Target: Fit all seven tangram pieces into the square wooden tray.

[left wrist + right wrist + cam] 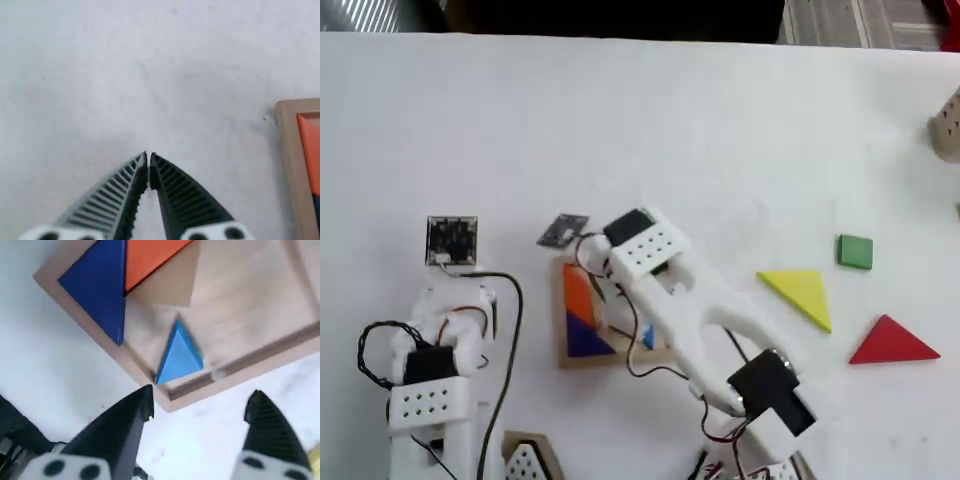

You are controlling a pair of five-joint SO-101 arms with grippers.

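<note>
Tray (pixel 563 312) half hidden by R arm (pixel 705 312), R gripper (pixel 201 392) spread (near lt-blue triangle (pixel 179 356)), L gripper (pixel 148 156) closed

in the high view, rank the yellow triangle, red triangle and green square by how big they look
1. yellow triangle and red triangle: they look about alike, so no ranking between them
2. green square: smallest

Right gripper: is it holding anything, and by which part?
Nothing. The right gripper is open over the rim of the tray; the light blue triangle lies in the tray, clear of its fingers.
</note>
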